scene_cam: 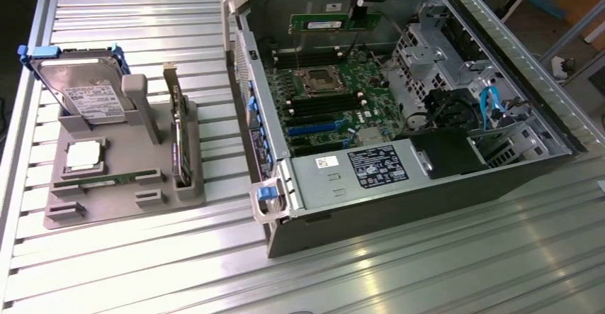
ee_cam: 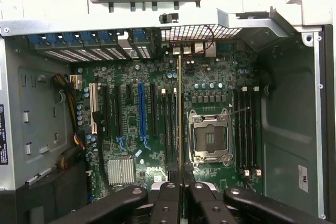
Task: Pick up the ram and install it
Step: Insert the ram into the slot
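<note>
While the claw [scene_cam: 361,13] is clamped on the top edge of the ram [scene_cam: 326,22], the green stick hangs over the far part of the open computer case [scene_cam: 529,158], above the motherboard [scene_cam: 331,94] and apart from it. In the wrist view it shows edge-on as a thin line running beside the bank of memory slots [ee_cam: 169,129] next to the CPU socket [ee_cam: 210,137]. Whether it sits exactly over one slot I cannot tell. The main danger, as I judge it, is a small offset or twist. A stick lowered beside its slot would press on the slot wall or on the socket, whose contacts would likely bend easily. A notch facing the wrong way, or end latches not swung open, would block seating and load the board. The grip sits toward one end of the stick, so a push could tilt it in the claw. On the exterior view's left, a second stick [scene_cam: 104,180] lies in the gray holder [scene_cam: 113,211] on the counter [scene_cam: 426,257], well apart.
</note>
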